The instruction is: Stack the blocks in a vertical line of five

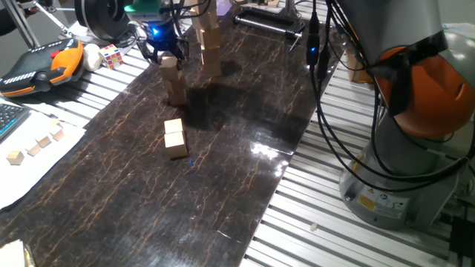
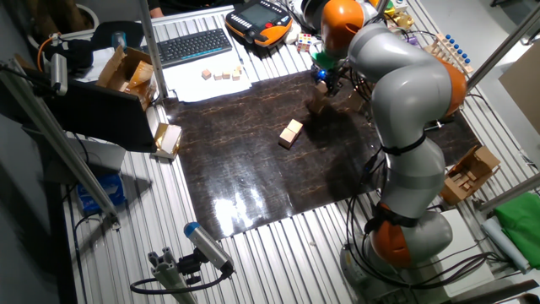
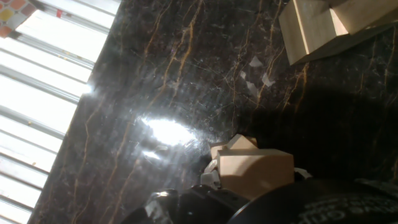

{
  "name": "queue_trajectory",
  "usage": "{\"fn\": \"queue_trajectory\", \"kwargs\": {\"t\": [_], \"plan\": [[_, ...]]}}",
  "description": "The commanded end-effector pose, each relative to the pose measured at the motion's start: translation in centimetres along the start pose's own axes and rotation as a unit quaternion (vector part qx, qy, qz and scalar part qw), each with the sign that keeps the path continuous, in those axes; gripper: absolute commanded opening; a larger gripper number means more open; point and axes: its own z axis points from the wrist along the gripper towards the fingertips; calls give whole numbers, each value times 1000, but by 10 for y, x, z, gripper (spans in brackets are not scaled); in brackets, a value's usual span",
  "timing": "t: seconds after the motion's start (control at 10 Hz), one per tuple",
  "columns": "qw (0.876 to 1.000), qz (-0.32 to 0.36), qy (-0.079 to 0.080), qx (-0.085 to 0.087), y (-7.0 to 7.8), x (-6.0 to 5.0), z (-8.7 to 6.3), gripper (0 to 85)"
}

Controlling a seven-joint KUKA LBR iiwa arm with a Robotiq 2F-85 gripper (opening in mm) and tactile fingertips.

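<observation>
On the far left of one fixed view, four tiny pale cubes (image 1: 35, 146) were seen on white paper (image 1: 30, 159), and a multicoloured Rubik's cube (image 1: 111, 55) lay beside an orange pendant (image 1: 44, 65); none of these were judged to belong to the task.

Further right, on the dark marbled mat (image 1: 223, 163), two blocks (image 1: 175, 139) were seen lying touching each other, apart from everything else and untouched. Behind them a short stack (image 1: 175, 83) of what appeared to be three blocks was standing, and the gripper (image 1: 169, 58) was poised at its top. In the hand view a pale block (image 3: 254, 173) was seen right at the fingers, so the top block was judged to be clasped between them, though the contact itself was not clearly shown.

Just to the right, a taller column of wooden pieces (image 1: 208, 44) was seen near the mat's far edge; its make-up could not be told.

The task was judged to be about half done: three levels were apparently placed, and the two lying blocks remained to be added.
</observation>
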Motion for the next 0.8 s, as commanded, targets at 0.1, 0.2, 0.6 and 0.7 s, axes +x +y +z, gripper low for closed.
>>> {"fn": "queue_trajectory", "kwargs": {"t": [0.1,0.2,0.6,0.7], "plan": [[1000,2,-2,2,0,0,0,623],[1000,2,-2,2,0,0,1,630],[1000,1,0,5,-1,1,-4,763],[1000,2,2,5,-3,1,-9,797]]}}
